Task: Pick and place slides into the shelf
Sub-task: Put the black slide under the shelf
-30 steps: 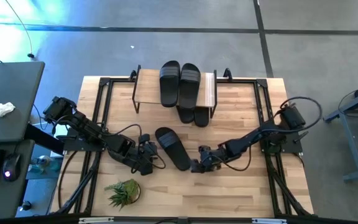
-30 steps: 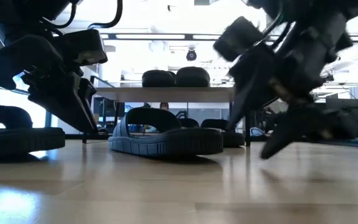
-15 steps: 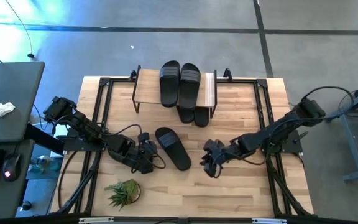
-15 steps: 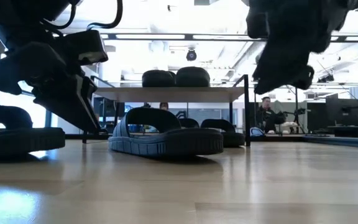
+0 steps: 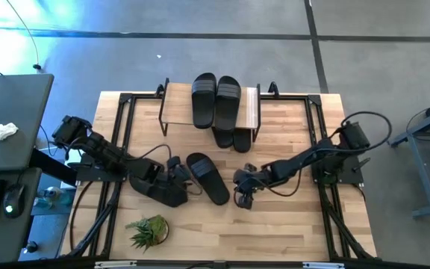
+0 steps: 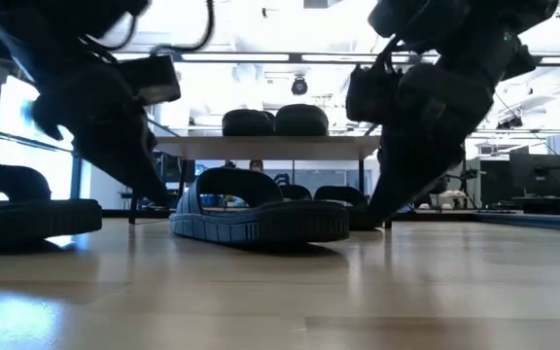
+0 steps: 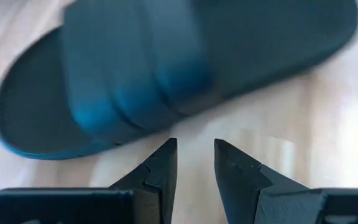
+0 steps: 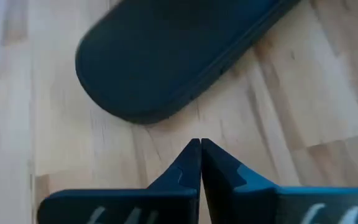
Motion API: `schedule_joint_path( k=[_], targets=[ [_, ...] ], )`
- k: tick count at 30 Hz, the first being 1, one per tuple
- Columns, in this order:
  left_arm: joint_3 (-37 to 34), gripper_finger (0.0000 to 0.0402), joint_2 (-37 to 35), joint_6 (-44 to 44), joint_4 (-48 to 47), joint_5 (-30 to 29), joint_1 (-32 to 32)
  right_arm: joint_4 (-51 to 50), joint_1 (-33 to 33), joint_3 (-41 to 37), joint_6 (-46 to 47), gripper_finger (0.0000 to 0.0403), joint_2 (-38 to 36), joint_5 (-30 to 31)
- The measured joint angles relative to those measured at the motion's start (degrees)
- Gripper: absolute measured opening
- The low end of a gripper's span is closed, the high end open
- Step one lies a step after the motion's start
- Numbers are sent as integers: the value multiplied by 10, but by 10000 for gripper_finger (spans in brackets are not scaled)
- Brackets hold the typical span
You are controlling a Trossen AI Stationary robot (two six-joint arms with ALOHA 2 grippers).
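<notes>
One black slide (image 5: 206, 178) lies sole-down in the middle of the table, also in the low view (image 6: 261, 212). My left gripper (image 5: 181, 179) is open at its left side, fingertips (image 7: 193, 146) just short of the sole's edge (image 7: 104, 149). My right gripper (image 5: 241, 196) is shut, pointing down at the table just right of the slide's near end (image 8: 142, 106). The shelf (image 5: 251, 108) stands at the far edge with two slides (image 5: 216, 99) on its top and two more (image 5: 231, 139) poking out below. Another slide (image 6: 27, 214) shows at the low view's left.
A small green plant (image 5: 148, 230) lies near the table's front left. Black frame rails (image 5: 122, 134) run along both sides of the table. A grey desk with a mouse (image 5: 12, 200) stands off the table's left. Bare wood lies in front of the grippers.
My right gripper has shut. It rose and drew back toward the table's right edge, then came down and back beside the slide's near end. My left gripper has shifted slightly at the slide's left side. The slide has stayed in place.
</notes>
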Motion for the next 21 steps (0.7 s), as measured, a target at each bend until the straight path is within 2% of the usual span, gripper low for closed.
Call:
schedule_joint_path(
  k=[3, 9, 21],
  targets=[
    [0, 92, 0, 0, -3, 10, 24, 1, 1, 11, -15, 1, 9, 4],
    [0, 92, 10, 20, -9, 60, 72, -2, -2, 43, -28, 0, 41, -35],
    [0, 92, 25, 35, -5, 67, 125, -2, -47, 127, -50, 0, 109, -54]
  ],
)
